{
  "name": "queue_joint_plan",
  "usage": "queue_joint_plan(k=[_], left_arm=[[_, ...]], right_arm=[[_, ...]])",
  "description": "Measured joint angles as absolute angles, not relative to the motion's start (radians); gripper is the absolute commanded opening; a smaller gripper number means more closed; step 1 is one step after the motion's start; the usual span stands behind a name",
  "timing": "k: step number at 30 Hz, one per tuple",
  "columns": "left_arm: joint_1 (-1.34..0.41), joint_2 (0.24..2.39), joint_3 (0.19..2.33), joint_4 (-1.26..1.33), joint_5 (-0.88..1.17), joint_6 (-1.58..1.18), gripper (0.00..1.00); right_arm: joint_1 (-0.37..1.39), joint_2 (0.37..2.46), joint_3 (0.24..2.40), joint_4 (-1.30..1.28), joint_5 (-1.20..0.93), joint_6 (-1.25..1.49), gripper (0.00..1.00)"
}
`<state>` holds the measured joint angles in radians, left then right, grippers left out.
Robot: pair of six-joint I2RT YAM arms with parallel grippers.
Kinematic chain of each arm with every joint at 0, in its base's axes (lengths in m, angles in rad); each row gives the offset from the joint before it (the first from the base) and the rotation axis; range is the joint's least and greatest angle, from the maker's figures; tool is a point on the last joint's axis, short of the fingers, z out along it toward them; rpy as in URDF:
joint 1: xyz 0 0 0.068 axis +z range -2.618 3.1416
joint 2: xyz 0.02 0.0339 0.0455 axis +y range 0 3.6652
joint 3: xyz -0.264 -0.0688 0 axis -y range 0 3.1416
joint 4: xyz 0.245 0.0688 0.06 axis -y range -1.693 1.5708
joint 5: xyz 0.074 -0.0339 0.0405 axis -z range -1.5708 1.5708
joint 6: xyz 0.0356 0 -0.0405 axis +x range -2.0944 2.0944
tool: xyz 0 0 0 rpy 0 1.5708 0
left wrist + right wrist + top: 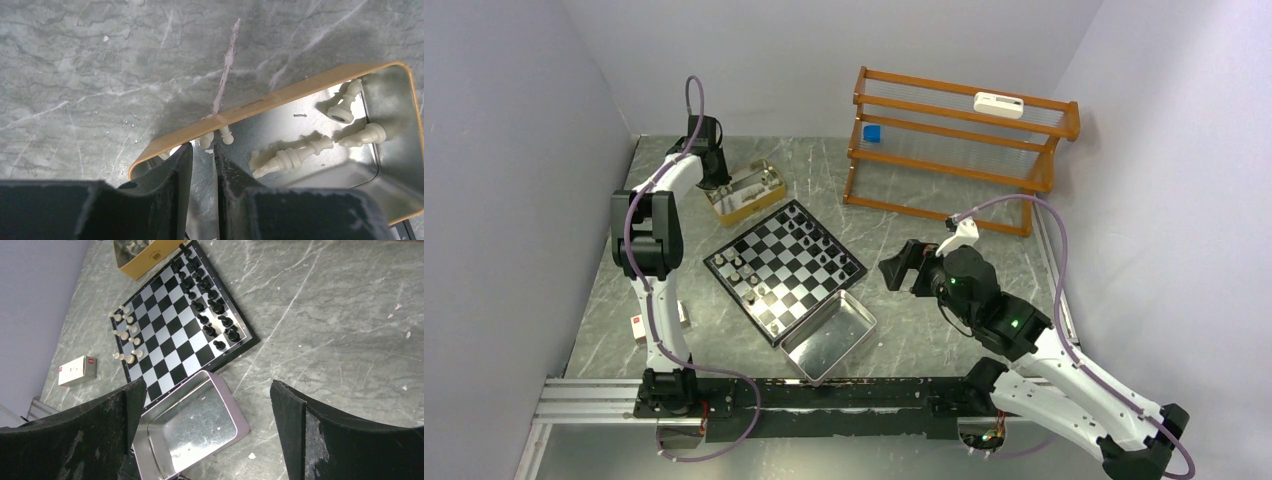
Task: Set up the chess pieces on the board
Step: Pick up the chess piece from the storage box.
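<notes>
Nearest the tabletop's near edge: metal tray [860,318], its far side against the near edge of the board [796,262].

Small white carton [639,325] lies near the left edge, well apart from the board.

Board sits mid-tabletop, turned diagonally. Cream pieces [125,335] stand along its near-left side, black pieces [210,305] along its far-right side.

Right gripper [207,390] hangs over bare tabletop just right of the board, jaws spread wide, nothing between them.

Gold box [280,97] is just beyond the board's far-left corner. More cream figures [295,152] lie on their sides inside it.

Left gripper [204,150] reaches down into the box, jaws nearly together with a thin gap. Cream pawn [206,141] sits right at the fingertips; pinched or merely beside them, cannot tell.

Wooden rack [959,150] stands at the far right corner.
</notes>
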<state>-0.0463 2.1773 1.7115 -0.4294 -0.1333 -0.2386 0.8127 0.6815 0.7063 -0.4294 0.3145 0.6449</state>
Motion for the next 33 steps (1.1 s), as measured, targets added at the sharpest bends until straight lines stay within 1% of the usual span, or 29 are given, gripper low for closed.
queue_joint_plan(k=[26,33], left_arm=[[-0.046,2.220,1.711,-0.387,-0.104,-0.236,0.22],[-0.046,2.228,1.711,-0.387,-0.104,-0.236,0.18]], right_arm=[[0.813,0.638,0.706,-0.427,0.333,0.645,1.00],[0.813,0.628,0.706,-0.429,0.345,0.645,1.00]])
